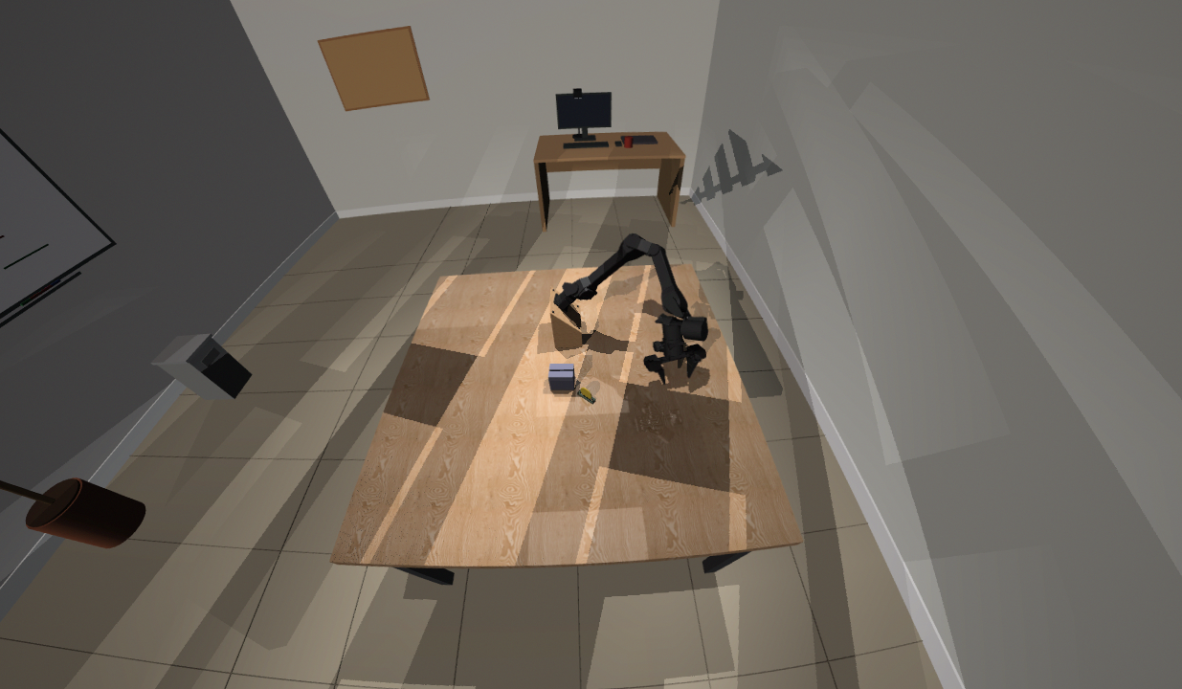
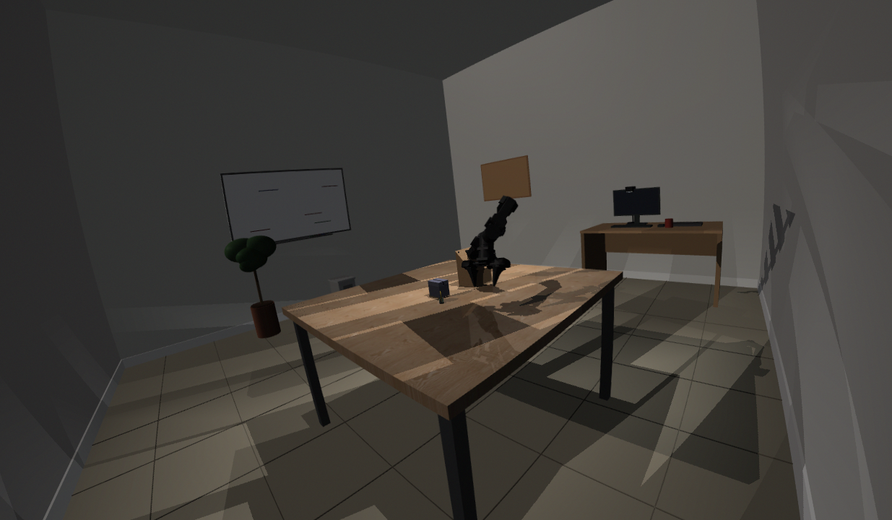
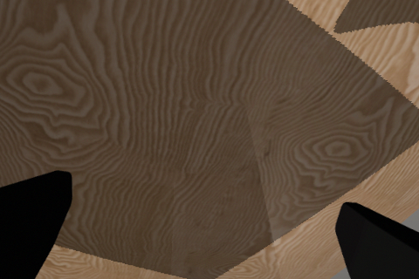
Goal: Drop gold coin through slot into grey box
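A: Where's the coin [image 1: 586,393]?

B: On its edge in the dark-green holder [image 1: 590,397], on the table [image 1: 492,479], just beside the grey box [image 1: 561,377]. The gripper [image 1: 673,363] hangs well apart from both, toward the table's edge, jaws wide apart with nothing between them. The wrist view shows only wood grain and the two black fingertips.

A: What could go wrong from here?

B: I'd say three things. The coin is thin, so jaws closing a little off its faces could tip it out of the holder or send it rolling. The box stands so close that a finger coming down on that side might strike it and shift the slot. And with a slot barely wider than the coin, any tilt in the grasp would likely leave the coin lying on the lid. The slot itself is too small to make out in the top view.

A: The count?

B: One coin, one holder, one box, one arm [image 1: 637,256] with one gripper.
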You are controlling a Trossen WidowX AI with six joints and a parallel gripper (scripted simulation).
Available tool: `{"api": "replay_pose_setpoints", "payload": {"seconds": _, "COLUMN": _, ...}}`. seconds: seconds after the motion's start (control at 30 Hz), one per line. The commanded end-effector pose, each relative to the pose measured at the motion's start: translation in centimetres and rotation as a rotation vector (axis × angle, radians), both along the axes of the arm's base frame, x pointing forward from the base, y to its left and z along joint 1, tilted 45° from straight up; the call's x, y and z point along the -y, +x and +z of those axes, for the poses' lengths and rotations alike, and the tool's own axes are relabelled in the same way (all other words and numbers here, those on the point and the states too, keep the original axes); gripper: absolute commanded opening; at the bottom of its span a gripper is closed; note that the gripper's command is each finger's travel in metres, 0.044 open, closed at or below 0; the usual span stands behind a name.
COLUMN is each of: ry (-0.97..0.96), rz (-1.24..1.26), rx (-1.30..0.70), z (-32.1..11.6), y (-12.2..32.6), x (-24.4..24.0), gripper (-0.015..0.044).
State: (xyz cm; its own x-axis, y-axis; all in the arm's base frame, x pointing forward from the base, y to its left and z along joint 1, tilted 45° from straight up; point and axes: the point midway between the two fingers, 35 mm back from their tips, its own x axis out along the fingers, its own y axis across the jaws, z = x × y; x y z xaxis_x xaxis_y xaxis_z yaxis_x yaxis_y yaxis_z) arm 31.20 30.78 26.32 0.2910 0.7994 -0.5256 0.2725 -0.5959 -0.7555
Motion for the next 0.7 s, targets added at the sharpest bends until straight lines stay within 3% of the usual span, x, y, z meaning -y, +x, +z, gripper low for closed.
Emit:
{"api": "replay_pose_setpoints", "payload": {"seconds": 0.0, "ry": -0.001, "rz": -0.009, "rx": -0.016, "z": -0.2, "y": 0.1, "x": 0.1, "gripper": 0.0374}}
{"api": "replay_pose_setpoints", "payload": {"seconds": 0.27, "ry": -0.001, "rz": -0.453, "rx": -0.716, "z": -9.9, "y": 3.3, "x": 7.6, "gripper": 0.0164}}
{"api": "replay_pose_setpoints", "payload": {"seconds": 0.67, "ry": 0.148, "rz": -1.358, "rx": -1.918, "z": -20.6, "y": 1.2, "x": 20.1, "gripper": 0.0161}}
